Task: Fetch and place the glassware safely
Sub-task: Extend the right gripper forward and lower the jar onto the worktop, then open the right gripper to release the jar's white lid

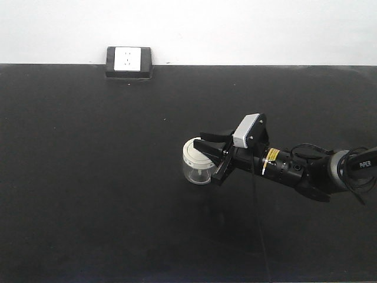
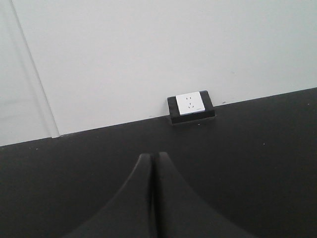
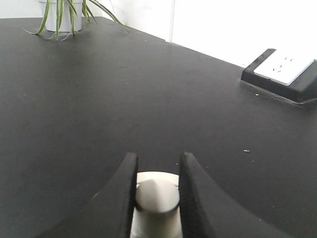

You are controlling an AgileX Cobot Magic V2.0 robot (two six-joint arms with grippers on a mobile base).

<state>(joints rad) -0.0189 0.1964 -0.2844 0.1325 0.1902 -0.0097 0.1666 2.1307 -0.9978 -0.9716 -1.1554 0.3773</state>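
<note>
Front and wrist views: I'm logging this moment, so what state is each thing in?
Glass jar: upright on the table, lid on, knob between the right gripper's fingers.
Right gripper: shut on the lid's knob.
Left gripper: shut, holding nothing.
Wall socket: nothing plugged in.
Potted plant: upright at the table's far edge.

Only a wall-side socket box (image 1: pixel 129 62), the glass jar and a potted plant interrupt the open black tabletop (image 1: pixel 88 177).

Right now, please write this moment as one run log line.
right claw: shut on jar lid knob | glass jar: on black table, upright | left claw: shut, holding nothing | socket box: at wall
</note>
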